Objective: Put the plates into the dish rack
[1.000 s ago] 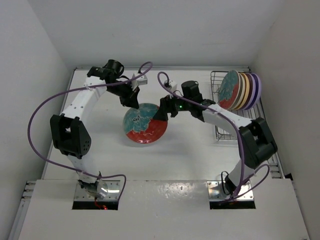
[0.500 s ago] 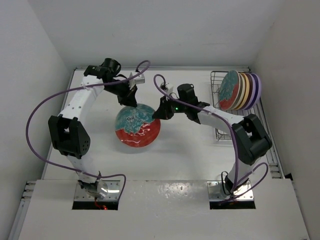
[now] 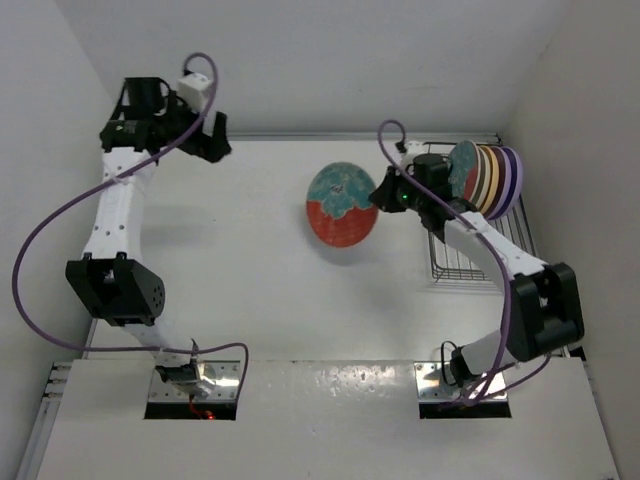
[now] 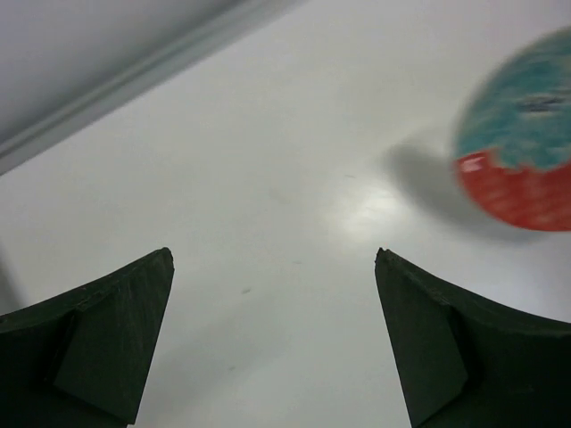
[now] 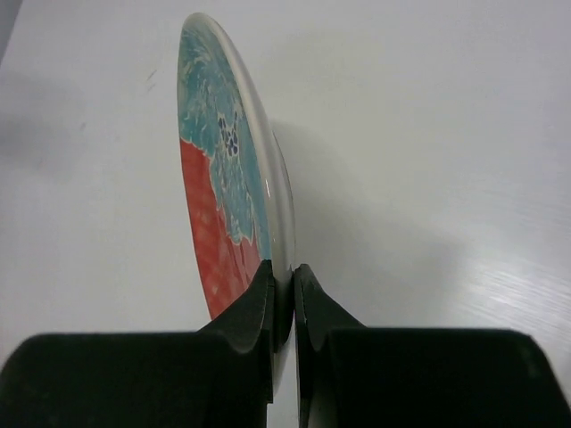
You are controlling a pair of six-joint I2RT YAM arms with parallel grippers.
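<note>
- Red-and-teal flower-pattern round plate (image 3: pixel 341 205) is off the white table (image 3: pixel 250 290), held on edge and close to upright, just left of the silver wire dish rack (image 3: pixel 455 266).
- Right fingers (image 5: pixel 243 323) are pinched narrow on its rack-side rim, one on the patterned face and one on the pale back. The right wrist view shows rim contact only, so it's a shallow bite.
- Left fingers (image 4: pixel 98 343) are spread wide with nothing between them, raised at the far-left corner, well apart from the plate.
- Five plates (image 3: pixel 490 180) stand on edge in a row at the far end of the rack: a matching red-and-teal one faces outward, then cream, yellow-orange and two lavender behind it.
- My read on the step: mid-carry of the last plate, so the task is nearly done.
- Next move, as I judge it: bring the plate over the rack and turn it parallel to the standing row. Then lower the rim between the free dividers in front of the red-and-teal one. I can't tell from above which slot is open.
- Risks:
  - The plate may pivot in such a thin grip.
  - It may clip the front plate on the way down, so release only once the wires take the weight.
</note>
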